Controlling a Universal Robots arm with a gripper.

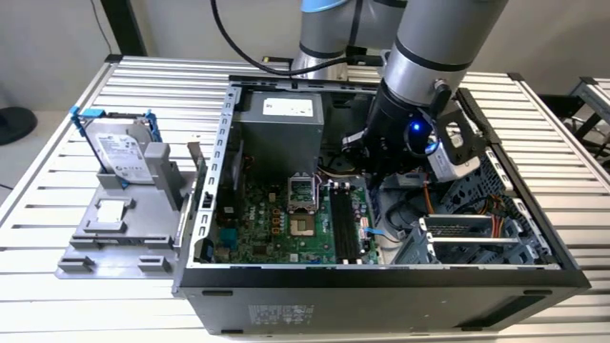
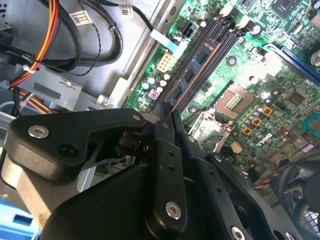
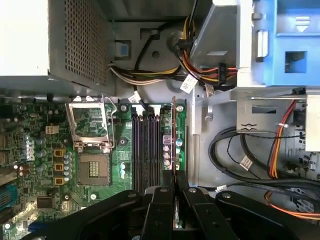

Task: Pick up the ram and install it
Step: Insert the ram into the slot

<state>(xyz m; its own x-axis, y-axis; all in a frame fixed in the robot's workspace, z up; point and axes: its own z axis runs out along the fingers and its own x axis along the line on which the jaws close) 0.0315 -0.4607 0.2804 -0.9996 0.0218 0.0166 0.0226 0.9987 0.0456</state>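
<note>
My gripper point(image 3: 175, 192) is shut on the ram point(image 3: 173, 140), a thin dark strip seen edge-on between the two black fingers point(image 3: 161, 210). In the second wrist view the ram point(image 2: 197, 62) shows its flat side with dark chips, running out from the gripper point(image 2: 167, 117) along the black memory slots point(image 2: 212, 27). It stands on edge in line with the slots point(image 3: 147, 150), on the side nearest the cables. I cannot tell whether it touches a slot. In the exterior view the gripper point(image 1: 379, 170) is low inside the open computer case point(image 1: 381, 275), just beyond the slots point(image 1: 345, 221).
Bundles of black, orange and yellow cables point(image 3: 250, 155) lie close beside the slots. The bare processor socket point(image 3: 92, 170) and the grey power supply point(image 1: 281, 132) sit on the other side. Outside the case, at the exterior view's left, a hard drive point(image 1: 124, 151) leans on a grey fixture point(image 1: 119, 239).
</note>
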